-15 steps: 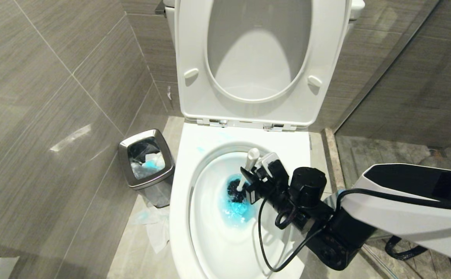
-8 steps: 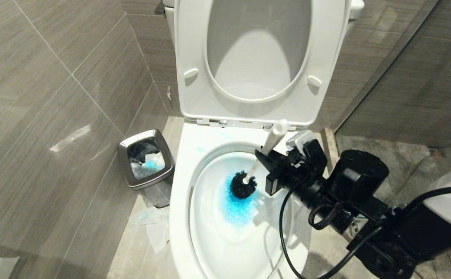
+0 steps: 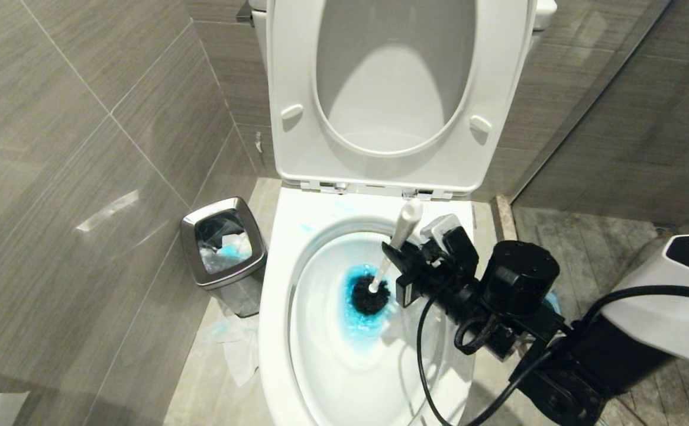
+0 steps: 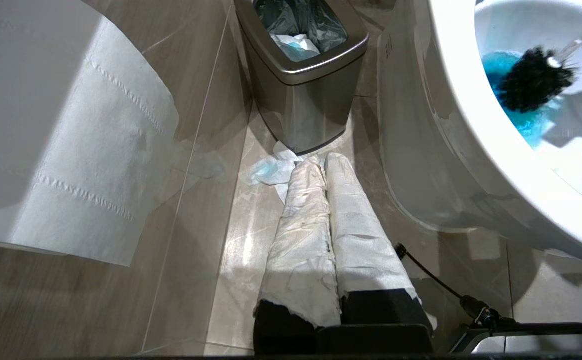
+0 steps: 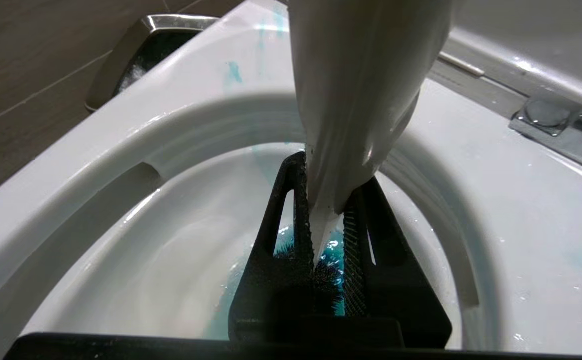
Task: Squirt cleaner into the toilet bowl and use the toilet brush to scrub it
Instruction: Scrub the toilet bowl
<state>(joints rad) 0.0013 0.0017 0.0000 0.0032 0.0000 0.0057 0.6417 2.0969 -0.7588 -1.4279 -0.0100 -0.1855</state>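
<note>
Half a sec on, we've dropped the slim white-handled, black-bristled toilet brush back into the bright blue cleaner low in the glossy white ceramic toilet bowl, right gripper jaws clamped on its handle, so scrubbing's ongoing w/ upper walls untouched.

The toilet bowl is the landmark here: its front end runs off the bottom edge of the head view, and its tank, behind the raised lid, is cut by the top edge. Inside the bowl, the right gripper hides the part of the toilet brush handle it clamps, and in the right wrist view the handle fills the near field as a blurred white mass, while the gripper's fingers cover most of the black bristle head and the cleaner beneath. Left of the bowl, the bin holds crumpled contents too small to tell apart. The left gripper is wrapped in white paper, so its finger surfaces stay hidden.
</note>
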